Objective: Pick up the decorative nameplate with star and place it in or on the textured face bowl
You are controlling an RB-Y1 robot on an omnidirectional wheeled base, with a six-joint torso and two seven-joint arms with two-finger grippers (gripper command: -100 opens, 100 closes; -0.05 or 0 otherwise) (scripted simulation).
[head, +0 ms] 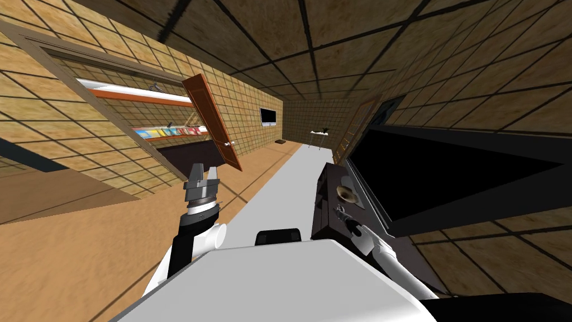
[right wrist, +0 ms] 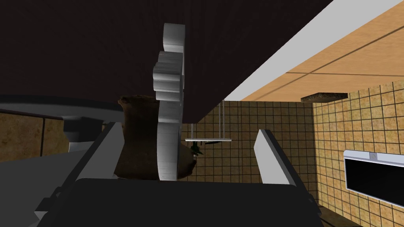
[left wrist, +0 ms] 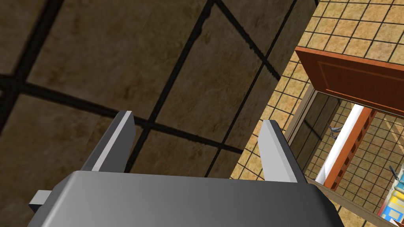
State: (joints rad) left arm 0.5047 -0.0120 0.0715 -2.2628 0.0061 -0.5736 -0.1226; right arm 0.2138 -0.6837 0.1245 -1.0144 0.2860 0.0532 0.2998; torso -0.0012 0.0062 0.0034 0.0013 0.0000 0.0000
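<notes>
**Grey nameplate straddled, grasp not yet made**

Grey and seen edge-on, the nameplate [right wrist: 170, 118] stands between the 2 fingers of the right gripper [right wrist: 188, 131], nearer 1 of them; the fingers are spread wide and neither seems to press it. The brown bowl [right wrist: 136, 136] sits just behind it on the dark furniture top [head: 329, 187], at the robot's 2 o'clock. The step in hand looks like the pick. The next move probably calls for centring the plate between the fingers, then closing on its flat faces before lifting it over the bowl's rim. The left gripper [head: 204, 170], likewise spread wide and holding nothing, hangs at the robot's 11 o'clock. The plate's star and faces are turned away; the bowl's textured face is mostly covered; whether plate and bowl touch cannot be told.
</notes>
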